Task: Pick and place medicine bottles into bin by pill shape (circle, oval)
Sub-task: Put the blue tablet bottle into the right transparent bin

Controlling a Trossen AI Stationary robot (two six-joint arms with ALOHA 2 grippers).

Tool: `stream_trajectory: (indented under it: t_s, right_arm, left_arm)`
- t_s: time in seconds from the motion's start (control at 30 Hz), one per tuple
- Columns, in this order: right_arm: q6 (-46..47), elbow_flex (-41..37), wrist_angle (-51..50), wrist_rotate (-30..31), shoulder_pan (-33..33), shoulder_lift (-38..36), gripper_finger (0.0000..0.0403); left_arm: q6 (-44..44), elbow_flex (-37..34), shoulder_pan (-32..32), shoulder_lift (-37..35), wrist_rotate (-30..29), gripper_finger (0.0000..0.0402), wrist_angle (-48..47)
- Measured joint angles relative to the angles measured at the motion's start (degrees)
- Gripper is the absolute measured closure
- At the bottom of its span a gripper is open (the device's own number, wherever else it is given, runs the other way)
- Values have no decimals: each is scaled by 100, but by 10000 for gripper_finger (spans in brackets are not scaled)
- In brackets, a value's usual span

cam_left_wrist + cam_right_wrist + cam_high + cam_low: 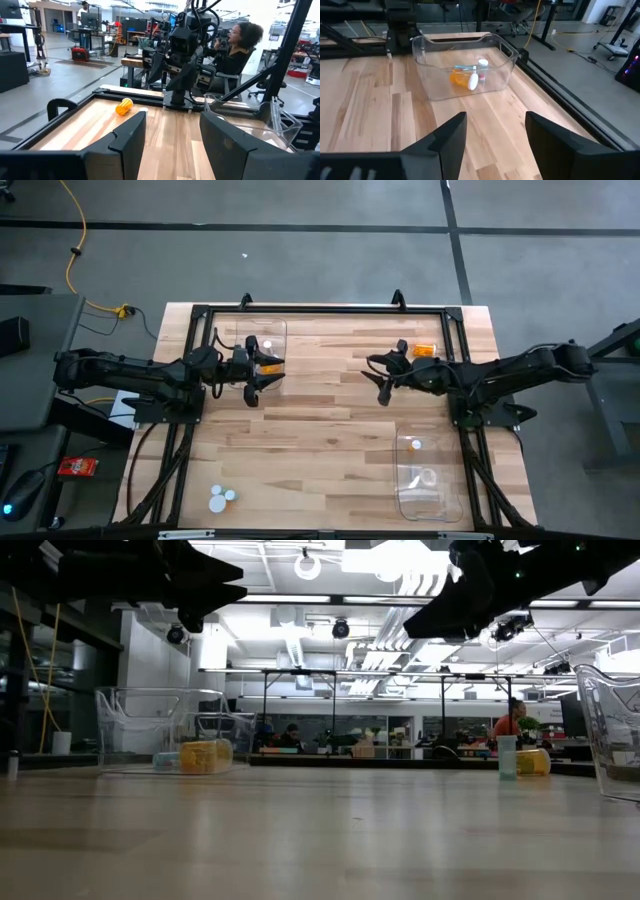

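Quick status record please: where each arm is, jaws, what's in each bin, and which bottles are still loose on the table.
left gripper: above the far-left bin, jaws open, empty
right gripper: over mid-table, jaws open, empty
far-left bin: amber bottle lying down, plus a pale bottle
near-right bin: white cap visible, contents unclear
loose: amber bottle on its side at far right; three white-capped bottles at near left

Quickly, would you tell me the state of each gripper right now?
Left gripper: open, holding nothing.
Right gripper: open, holding nothing.
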Motion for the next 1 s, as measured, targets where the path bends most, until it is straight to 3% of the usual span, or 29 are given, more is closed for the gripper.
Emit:
stream_trajectory:
  t_s: [0.13,0.33,0.47,0.7,1.0]
  right_arm:
    - [767,65,-667,530,-7,0,208]
    - [2941,687,-3906,771,-329,0,208]
    - [4057,793,-5003,774,-505,0,208]
    - [4704,516,-5349,751,-888,7,208]
    - [4745,195,-5185,372,-1317,7,208]
  left_arm:
    - [-9,0,0,0,-2,227,2]
    - [-9,0,0,0,-2,227,2]
    - [-11,0,0,0,-2,227,4]
    - [-52,0,0,0,-2,227,4]
    - [-55,0,0,0,-4,227,4]
